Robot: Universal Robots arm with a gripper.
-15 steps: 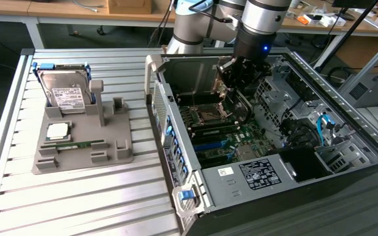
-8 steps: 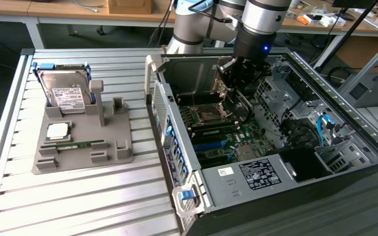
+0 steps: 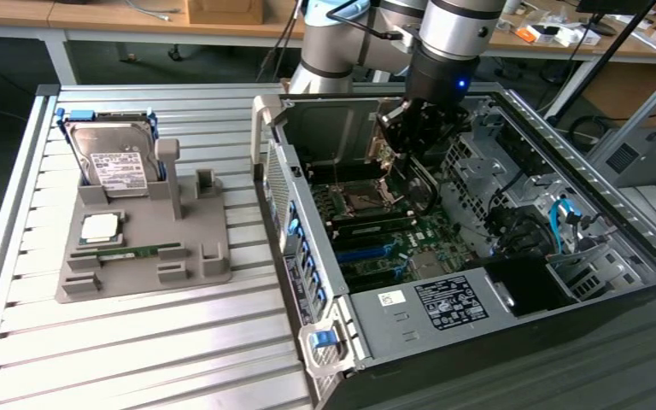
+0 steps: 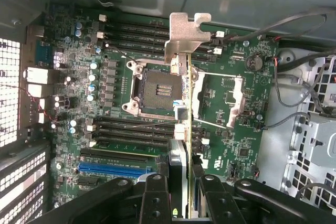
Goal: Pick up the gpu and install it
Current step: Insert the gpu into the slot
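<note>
We see the gripper (image 4: 181, 190) pinching the gpu (image 4: 181, 124). Its black fingers (image 4: 156, 195) press on the two flat faces of the card at one end. In the wrist view the card shows edge-on, a thin line running away from the fingers, with its silver bracket (image 4: 185, 34) at the far end. It hangs over the motherboard (image 4: 105, 103), crossing in front of the open CPU socket (image 4: 152, 87). We judge that it is held clear of the board and sits in no slot yet; the blue slot (image 4: 113, 169) lies off to one side of it.

In the exterior view the gripper (image 3: 419, 128) is down inside the open computer case (image 3: 601, 231), near the rear wall. Toward the exterior view's left, well apart from the case, the hard drive (image 3: 117, 154) stands in the grey fixture (image 3: 134, 265).

We judge the card to be light and stiff, so a modest squeeze should carry it without sag. It is also thin and fragile, because soldered parts and bare traces cover its faces, and a hard clamp or a twist could crack something. The best hold seems to be the one shown, flat on both faces near one end. That leaves the contact edge and the bracket free. Held so far from its middle, the card may tilt if its free end touches anything.
</note>
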